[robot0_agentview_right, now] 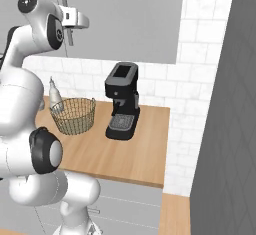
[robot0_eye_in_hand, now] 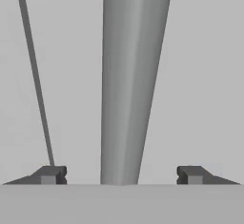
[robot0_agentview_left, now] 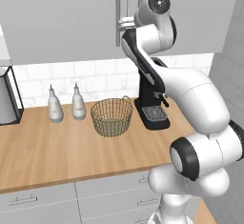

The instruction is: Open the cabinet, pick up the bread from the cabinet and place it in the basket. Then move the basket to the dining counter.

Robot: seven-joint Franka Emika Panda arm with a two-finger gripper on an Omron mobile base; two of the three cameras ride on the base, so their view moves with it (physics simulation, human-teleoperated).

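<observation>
Hand (robot0_eye_in_hand: 122, 174) is raised to the cabinet (robot0_agentview_left: 62, 18) front, level with the long vertical bar handles. In the hand view one handle (robot0_eye_in_hand: 131, 85) runs straight up between the two fingertips (robot0_eye_in_hand: 47, 174), which stand spread wide on either side of it with clear gaps; neither tip touches the bar. The seam between the two doors shows as a thin dark line off to one side of the handle in that view.

From the left base view the hand (robot0_agentview_left: 125, 24) sits right at the handle pair, at the lower part of the bars. From the right base view the hand (robot0_agentview_right: 76, 19) points toward the same doors. Both doors lie flat and closed; the bread is behind them and cannot be seen.

Well below the hand, on the wooden desk (robot0_agentview_left: 57, 147), stands the basket (robot0_agentview_left: 111, 116), upright, nothing visible inside it. Two white bottles (robot0_agentview_left: 66, 105) stand beside the basket on the side away from the black coffee machine (robot0_agentview_left: 152, 108), which stands on the basket's other side, nearly under the hand. Basket and coffee machine are near but apart. Grey drawer fronts (robot0_agentview_left: 43, 199) run under the desk edge.
</observation>
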